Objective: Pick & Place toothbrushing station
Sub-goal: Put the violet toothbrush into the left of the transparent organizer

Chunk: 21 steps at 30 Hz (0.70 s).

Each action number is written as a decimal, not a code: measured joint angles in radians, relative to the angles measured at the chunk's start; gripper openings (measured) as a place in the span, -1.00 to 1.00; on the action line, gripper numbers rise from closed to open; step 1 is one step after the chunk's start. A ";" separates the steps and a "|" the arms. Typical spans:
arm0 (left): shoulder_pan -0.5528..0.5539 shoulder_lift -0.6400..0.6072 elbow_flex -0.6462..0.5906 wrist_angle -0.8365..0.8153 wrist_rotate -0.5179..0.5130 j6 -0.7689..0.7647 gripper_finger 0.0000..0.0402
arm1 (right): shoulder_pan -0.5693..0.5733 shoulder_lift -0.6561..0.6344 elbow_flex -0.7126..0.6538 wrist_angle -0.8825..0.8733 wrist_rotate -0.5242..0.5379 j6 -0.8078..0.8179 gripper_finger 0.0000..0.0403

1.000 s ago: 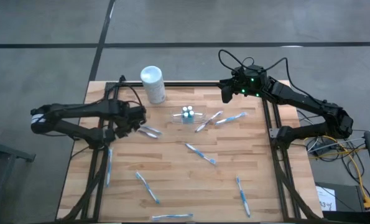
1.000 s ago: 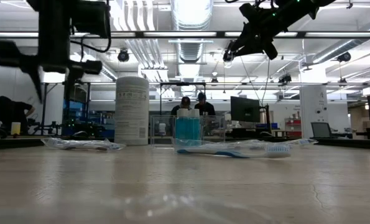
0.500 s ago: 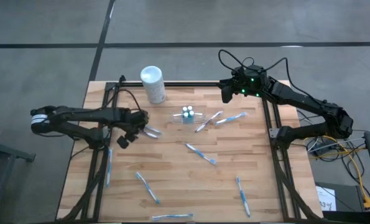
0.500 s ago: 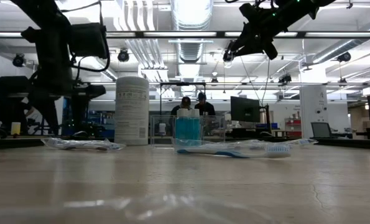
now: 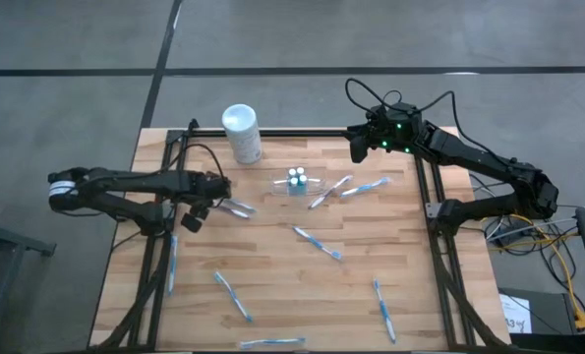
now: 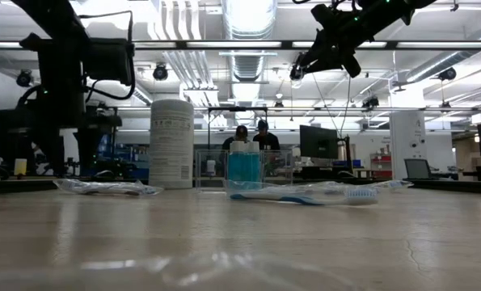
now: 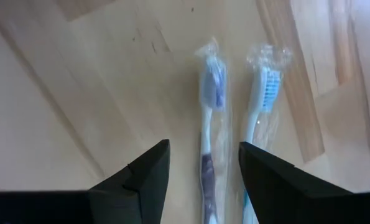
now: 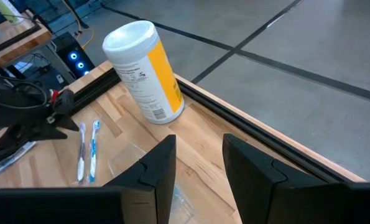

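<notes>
Station stands near the worktop's far edge, mid-width, untouched. Left claw, jaws apart and empty, hovers over two wrapped brushes by the left edge. Right claw, part open, empty, waits above the far edge. Station likely light, rigid, slick (clear plastic); grip opposite walls, gently.

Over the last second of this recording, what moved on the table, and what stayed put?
The left gripper swung down over the two wrapped toothbrushes near the table's left side, and now hangs just above them, open, holding nothing. The right gripper, the white cylinder, the clear holder and the scattered toothbrushes stayed where they were.
</notes>
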 joint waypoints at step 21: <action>0.027 -0.004 -0.171 0.207 -0.039 0.038 -0.07 | 0.000 0.000 0.000 0.000 0.000 0.000 -0.37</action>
